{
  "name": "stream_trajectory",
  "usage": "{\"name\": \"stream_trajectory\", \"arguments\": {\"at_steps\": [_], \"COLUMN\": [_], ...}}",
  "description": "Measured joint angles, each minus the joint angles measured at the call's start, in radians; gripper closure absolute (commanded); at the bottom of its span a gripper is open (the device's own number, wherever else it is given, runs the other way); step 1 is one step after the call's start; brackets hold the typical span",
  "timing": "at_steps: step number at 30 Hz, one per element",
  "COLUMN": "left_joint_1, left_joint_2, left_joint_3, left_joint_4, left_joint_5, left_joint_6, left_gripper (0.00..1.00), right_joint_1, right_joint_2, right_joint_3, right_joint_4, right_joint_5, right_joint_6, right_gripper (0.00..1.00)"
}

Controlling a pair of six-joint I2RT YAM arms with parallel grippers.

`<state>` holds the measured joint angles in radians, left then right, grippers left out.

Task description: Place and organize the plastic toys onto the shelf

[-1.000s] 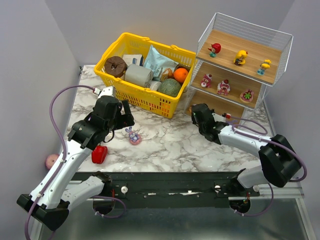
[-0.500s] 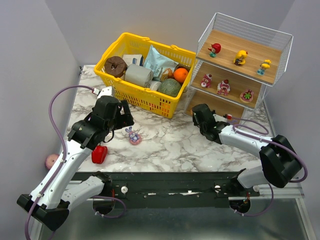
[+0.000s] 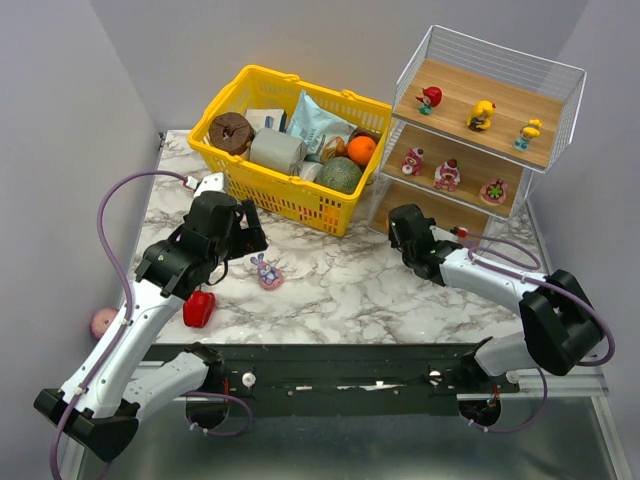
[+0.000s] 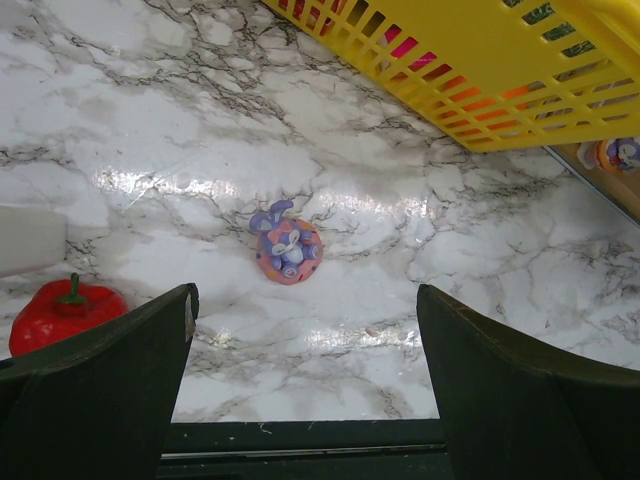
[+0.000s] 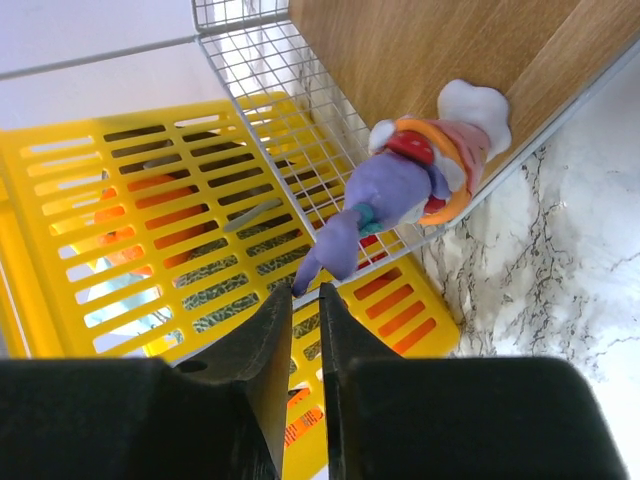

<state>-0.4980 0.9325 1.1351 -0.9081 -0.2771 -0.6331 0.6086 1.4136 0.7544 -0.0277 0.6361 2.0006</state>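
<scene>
The right pincer stands narrow, with a slim gap between its fingers and nothing in it. The ear of a purple bunny ends just at its tip. That bunny sits at the front edge of the bottom board of the shelf, at 2 o'clock on the counter. The left pincer gapes wide above a second bunny, which lies at 6 o'clock from the yellow basket.

Bright, even light falls from above, casting soft shadows. White glare streaks the marble table on its left side. All three views are sharp.
</scene>
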Motion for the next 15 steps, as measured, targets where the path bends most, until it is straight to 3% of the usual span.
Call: {"name": "stream_trajectory", "arguments": {"at_steps": [9, 15], "left_joint_1": [0.002, 0.004], "left_joint_2": [0.0, 0.0], "left_joint_3": [0.0, 0.0], "left_joint_4": [0.0, 0.0], "left_joint_5": [0.0, 0.0], "left_joint_6": [-0.001, -0.002], "left_gripper": [0.01, 0.01], "right_joint_1": [-0.008, -0.008], "right_joint_2": [0.0, -0.016], "right_joint_3": [0.0, 0.0], "right_joint_4": [0.01, 0.018], "right_joint_5": [0.001, 0.001], "right_joint_6": [0.0, 0.0], "right_gripper": [0.61, 0.58]}}
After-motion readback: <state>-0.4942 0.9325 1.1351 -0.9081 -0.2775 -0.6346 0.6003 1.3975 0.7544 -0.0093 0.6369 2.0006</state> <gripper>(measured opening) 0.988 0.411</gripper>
